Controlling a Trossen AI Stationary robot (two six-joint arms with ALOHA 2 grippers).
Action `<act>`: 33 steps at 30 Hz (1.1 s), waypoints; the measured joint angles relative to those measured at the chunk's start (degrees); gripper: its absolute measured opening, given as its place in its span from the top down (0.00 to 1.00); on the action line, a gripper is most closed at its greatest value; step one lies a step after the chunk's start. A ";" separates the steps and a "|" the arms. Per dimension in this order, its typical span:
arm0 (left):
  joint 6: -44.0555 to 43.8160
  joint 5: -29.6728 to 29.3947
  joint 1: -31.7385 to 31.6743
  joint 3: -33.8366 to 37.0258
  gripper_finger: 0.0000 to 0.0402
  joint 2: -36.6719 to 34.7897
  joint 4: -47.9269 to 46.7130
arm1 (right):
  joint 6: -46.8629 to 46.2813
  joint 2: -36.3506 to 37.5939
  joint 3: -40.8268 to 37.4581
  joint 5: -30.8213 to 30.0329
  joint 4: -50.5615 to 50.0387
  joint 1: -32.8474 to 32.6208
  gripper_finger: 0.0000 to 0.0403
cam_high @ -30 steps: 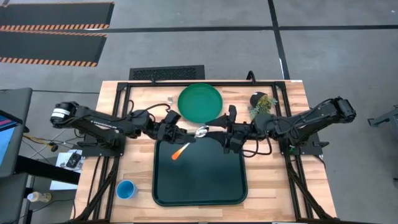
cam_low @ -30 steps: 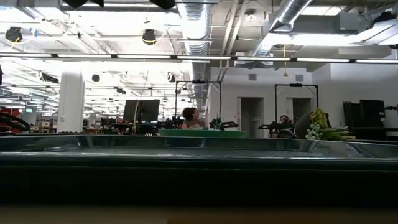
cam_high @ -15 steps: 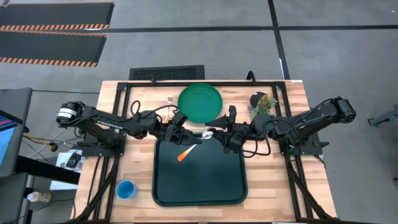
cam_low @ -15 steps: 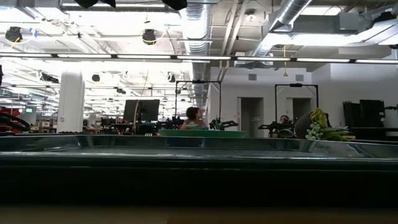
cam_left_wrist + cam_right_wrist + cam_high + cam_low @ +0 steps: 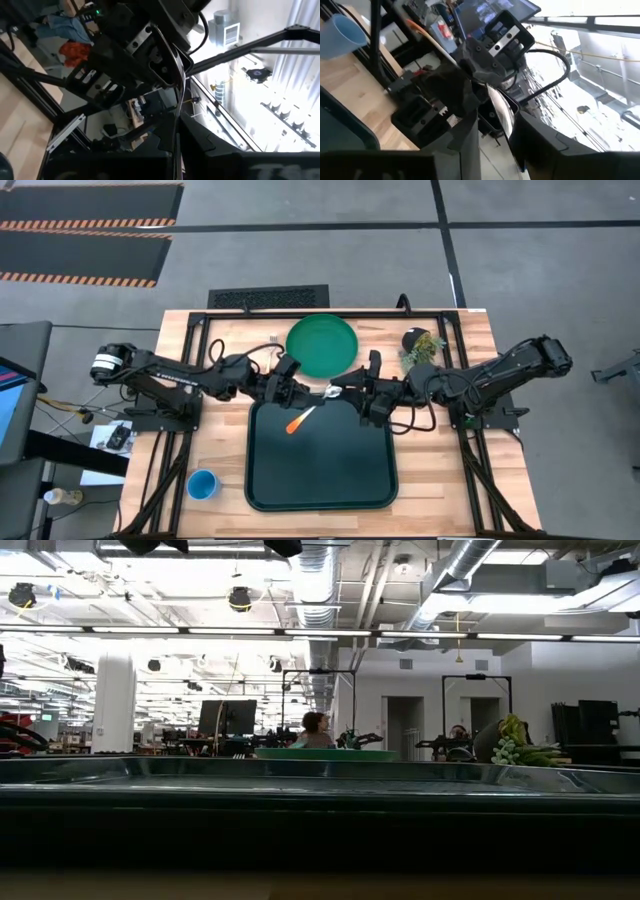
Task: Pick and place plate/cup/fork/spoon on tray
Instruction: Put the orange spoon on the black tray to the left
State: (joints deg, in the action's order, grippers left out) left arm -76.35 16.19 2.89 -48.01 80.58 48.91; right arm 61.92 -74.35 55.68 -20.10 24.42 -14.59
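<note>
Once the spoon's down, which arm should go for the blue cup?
Left, probably. The cup stands on the table outside the tray's left edge, on the left arm's side and nearer the left gripper. The right gripper would have to cross the tray.

Even overhead light, soft shadows on the table (image 5: 220, 435). Low view: bright ceiling strip lights (image 5: 300, 632), dark foreground. Wrist views: blown-out glare behind, near fingers dark and blurred.
</note>
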 joint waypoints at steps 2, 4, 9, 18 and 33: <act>-0.09 -0.31 -0.35 0.00 1.00 0.00 -0.34 | 0.67 0.00 0.00 -1.45 0.34 -0.45 0.61; -0.23 -0.72 -0.55 0.00 1.00 0.00 -0.51 | 1.50 0.00 0.00 -3.65 1.19 -0.99 0.61; -0.40 -2.03 -1.12 0.00 1.00 0.00 -0.47 | 4.04 0.00 0.00 -8.13 2.15 -2.50 0.74; -1.51 -3.43 -1.68 0.00 1.00 0.00 -0.36 | 3.73 -0.07 -0.07 -11.53 2.04 -3.31 0.96; 3.72 -5.51 -2.00 0.00 0.92 -0.07 -0.37 | -3.54 -0.07 -0.09 -15.05 0.87 -3.09 0.99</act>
State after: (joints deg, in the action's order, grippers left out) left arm -72.63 10.67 0.89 -48.01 80.51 48.54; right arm 58.38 -74.41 55.59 -35.15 25.29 -17.68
